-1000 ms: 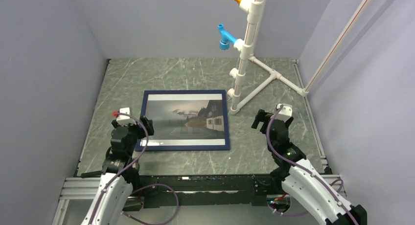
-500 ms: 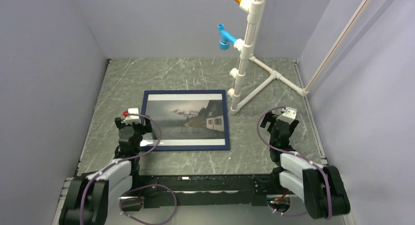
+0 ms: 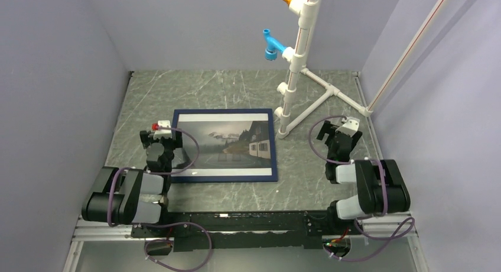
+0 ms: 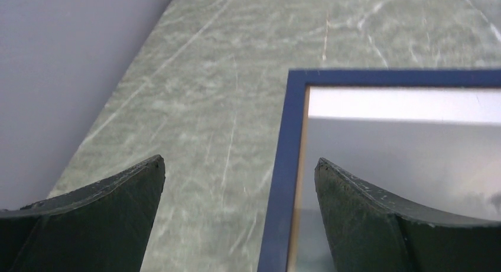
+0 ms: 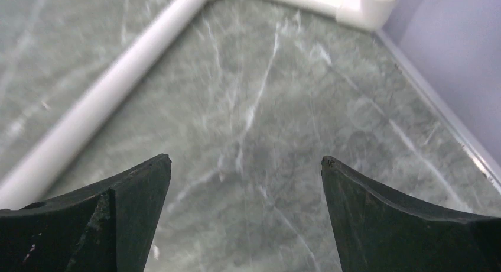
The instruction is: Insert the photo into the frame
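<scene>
Both arms have folded back; left hand point(image 4: 239, 161) and right hand point(image 5: 246, 159) gape empty; photo point(image 3: 227, 143) lies inside navy frame point(image 3: 224, 178) on counter point(image 3: 236, 88); withdrawal should avoid nudging its rail.

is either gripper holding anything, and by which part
Nothing is held. Left gripper open over the left rail of the dark navy rectangular frame; right gripper open over the green marbled table.

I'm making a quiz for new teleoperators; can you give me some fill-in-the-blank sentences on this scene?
The photo lies ____ the frame.
The left gripper and the right gripper are both ____.
The left gripper hovers over the frame's ____ rail.
The white pipe stand is on the ____ arm's side.
Missing words: inside; open; left; right.
</scene>
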